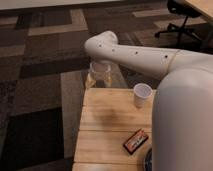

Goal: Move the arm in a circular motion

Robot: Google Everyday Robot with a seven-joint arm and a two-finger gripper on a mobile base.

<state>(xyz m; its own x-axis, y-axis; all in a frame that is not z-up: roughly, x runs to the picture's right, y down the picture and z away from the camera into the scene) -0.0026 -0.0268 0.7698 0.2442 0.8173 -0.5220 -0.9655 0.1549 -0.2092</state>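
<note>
The cream-white tubular arm [145,56] reaches from the big rounded body at the right [182,120] up and leftward to a rounded elbow [102,42] with small dark screw holes. From the elbow the tan gripper [98,77] hangs down, just beyond the far left edge of the wooden table [107,125]. Nothing shows in the gripper.
A small white paper cup [142,94] stands at the table's far right. A red-brown snack bar [136,140] lies near the front right, with a dark round object [148,161] partly hidden by the robot body. A black office chair [182,20] stands at the far right on patterned carpet.
</note>
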